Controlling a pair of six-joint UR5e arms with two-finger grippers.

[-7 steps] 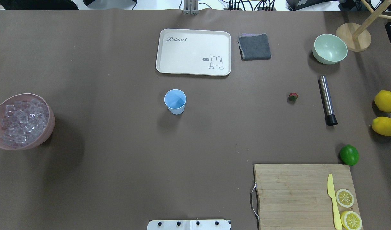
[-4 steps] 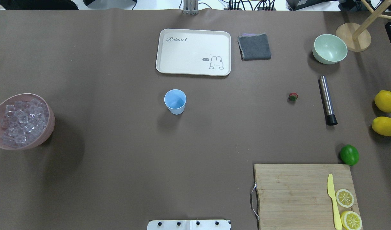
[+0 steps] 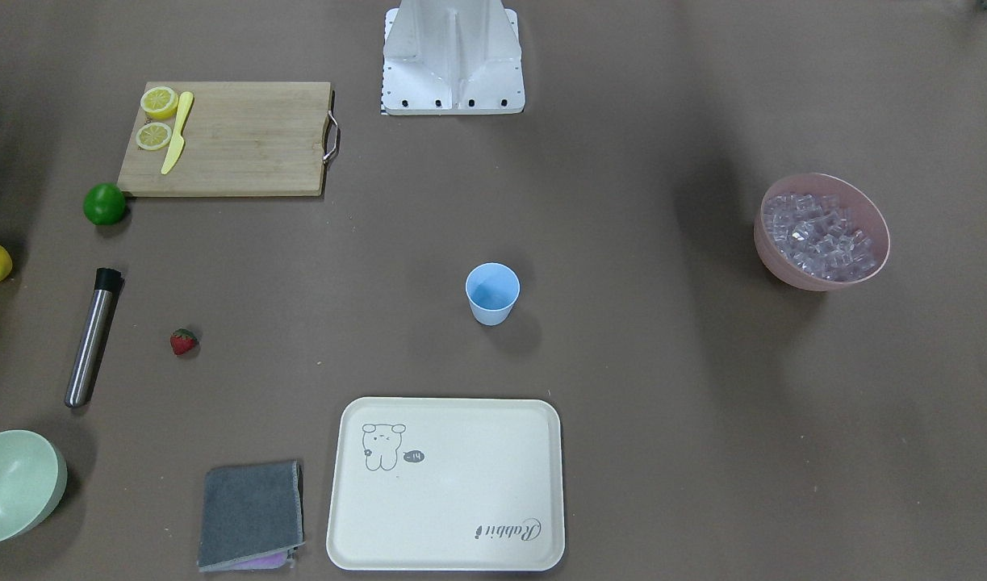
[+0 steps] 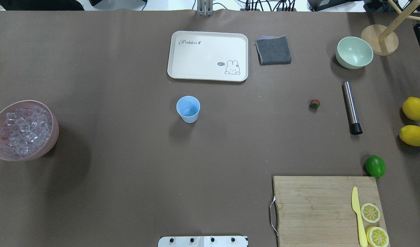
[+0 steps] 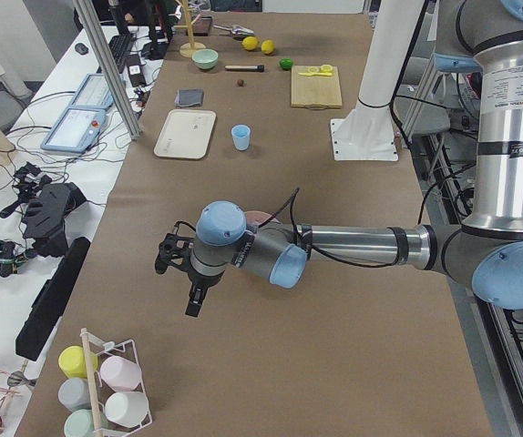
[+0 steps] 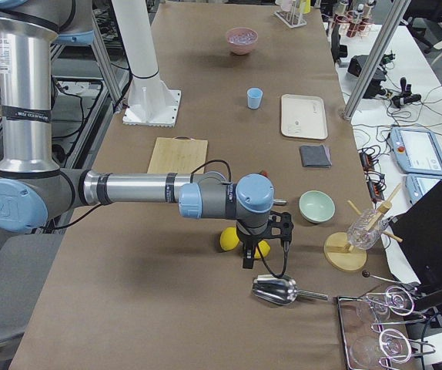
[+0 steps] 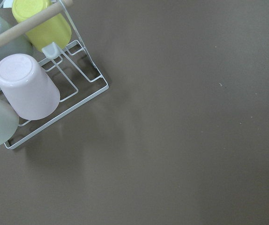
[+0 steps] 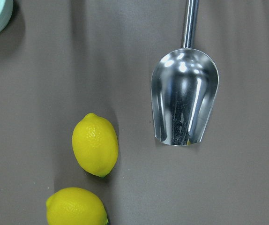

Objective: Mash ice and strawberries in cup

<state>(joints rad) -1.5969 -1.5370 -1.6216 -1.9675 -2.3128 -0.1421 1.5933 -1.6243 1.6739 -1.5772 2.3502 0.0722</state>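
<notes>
Ice [image 4: 22, 129] fills the pink bowl [image 4: 56, 129] at the table's left edge, the strawberry [image 4: 315, 103] lies toward the right edge beside a steel muddler [image 4: 351, 107], and the cup [image 4: 188, 109] stands upright and empty near the middle of the table, just short of the tray [image 4: 207, 36] at the far edge. Nothing is loaded yet, so the step in hand is judged to be fetching ingredients. Neither arm reaches into the two table-wide views. The left gripper [image 5: 168, 259] hovers past the bowl at the left end, its wrist camera looking down on upturned cups [image 7: 27, 86]. The right gripper [image 6: 261, 239] hangs over the right end, above two lemons [image 8: 95, 144] and a metal scoop [image 8: 185, 96]. Whether either tool is spread or closed cannot be told, since only the side views show them. To do it well, the right arm should probably take the scoop by its handle, well back from the bowl of it, and keep it level. The light cup is likely to tip, so anything should drop in from straight above the rim. The small strawberry wants a low, centred pinch so it does not roll toward the muddler.
</notes>
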